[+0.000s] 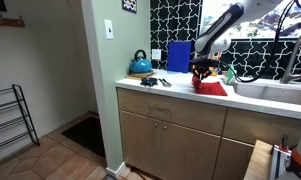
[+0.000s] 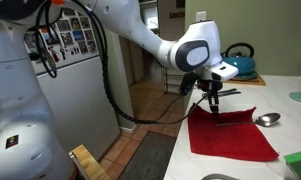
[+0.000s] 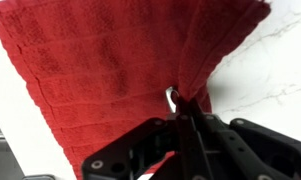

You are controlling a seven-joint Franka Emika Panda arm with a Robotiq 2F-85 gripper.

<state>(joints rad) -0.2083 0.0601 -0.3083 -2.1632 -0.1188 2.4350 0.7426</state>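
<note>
A red towel (image 1: 211,88) (image 2: 230,135) (image 3: 90,70) lies spread on the white marble counter (image 3: 265,60). My gripper (image 3: 180,108) is shut on a fold of it, and the pinched cloth rises in a ridge toward the top right of the wrist view. A small silvery glint shows right at the fingertips; I cannot tell what it is. In both exterior views the gripper (image 1: 201,72) (image 2: 213,101) points straight down onto the towel's far part. A metal spoon (image 2: 269,118) rests by the towel's far corner.
A blue kettle (image 1: 140,64) (image 2: 240,62) and a blue board (image 1: 178,56) stand at the back of the counter (image 1: 180,97). Small utensils (image 1: 155,81) lie beside the towel. A sink (image 1: 275,90) sits on one side, a fridge (image 2: 70,70) beyond the counter's end.
</note>
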